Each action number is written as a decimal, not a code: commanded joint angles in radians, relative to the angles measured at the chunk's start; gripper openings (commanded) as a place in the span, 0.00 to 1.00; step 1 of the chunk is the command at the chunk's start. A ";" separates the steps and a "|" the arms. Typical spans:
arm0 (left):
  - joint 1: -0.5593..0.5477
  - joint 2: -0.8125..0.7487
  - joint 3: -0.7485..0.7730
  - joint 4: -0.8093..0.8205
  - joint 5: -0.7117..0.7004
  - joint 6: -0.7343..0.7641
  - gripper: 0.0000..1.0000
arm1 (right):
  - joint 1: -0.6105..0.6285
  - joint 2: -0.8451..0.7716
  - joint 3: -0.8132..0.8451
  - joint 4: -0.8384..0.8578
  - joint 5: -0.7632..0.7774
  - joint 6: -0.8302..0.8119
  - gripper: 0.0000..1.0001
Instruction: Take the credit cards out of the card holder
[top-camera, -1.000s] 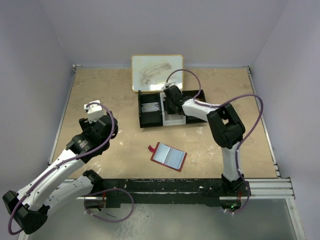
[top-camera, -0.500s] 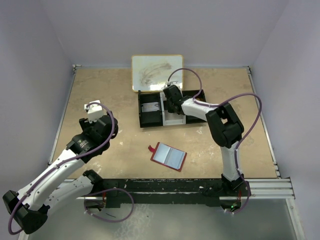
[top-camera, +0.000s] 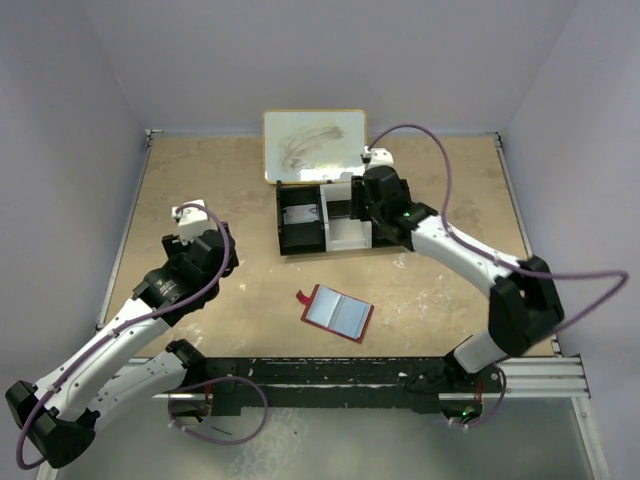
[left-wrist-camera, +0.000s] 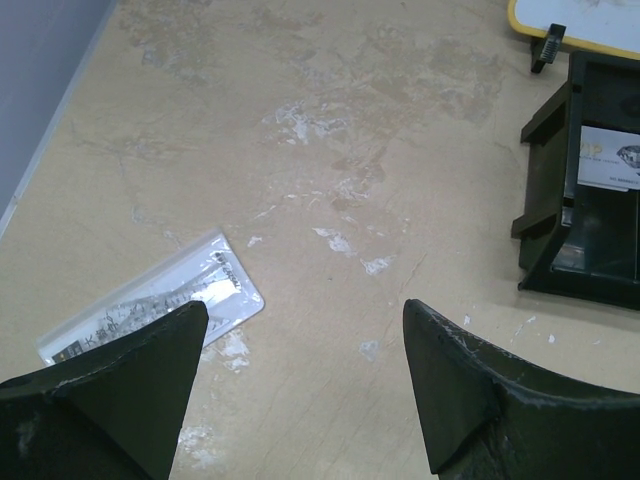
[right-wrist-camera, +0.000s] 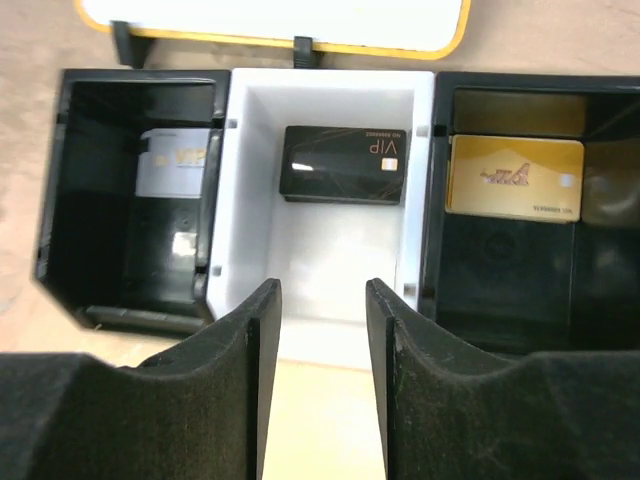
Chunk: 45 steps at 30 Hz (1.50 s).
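The red card holder (top-camera: 338, 313) lies open on the table near the front, its pale sleeves facing up and its red tab at the left. My left gripper (top-camera: 216, 252) is open and empty, well left of it. In the left wrist view my left gripper (left-wrist-camera: 305, 310) hovers over bare table beside a silver card (left-wrist-camera: 150, 300). My right gripper (top-camera: 360, 200) is open and empty above the black tray (top-camera: 300, 242). In the right wrist view my right gripper (right-wrist-camera: 323, 290) stands over the tray's near edge. The tray holds a silver card (right-wrist-camera: 175, 162), a black card (right-wrist-camera: 343, 163) and a gold card (right-wrist-camera: 514, 177).
A yellow-framed whiteboard (top-camera: 314, 145) lies behind the tray, touching its far edge; it also shows in the right wrist view (right-wrist-camera: 270, 15). The tray's left end (left-wrist-camera: 575, 200) shows in the left wrist view. Walls enclose the table on three sides.
My right arm's elbow has swung far out to the right and its gripper has shifted a little right and back over the tray. My left arm has not moved.
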 joint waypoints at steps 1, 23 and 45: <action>0.002 -0.005 0.002 0.054 0.045 0.040 0.77 | -0.002 -0.193 -0.170 0.043 -0.050 0.074 0.44; 0.003 0.072 -0.015 0.133 0.263 0.114 0.76 | 0.327 -0.620 -0.799 0.177 -0.199 0.600 0.50; 0.001 0.084 -0.010 0.119 0.237 0.103 0.76 | 0.329 -0.572 -0.808 0.081 -0.132 0.656 0.49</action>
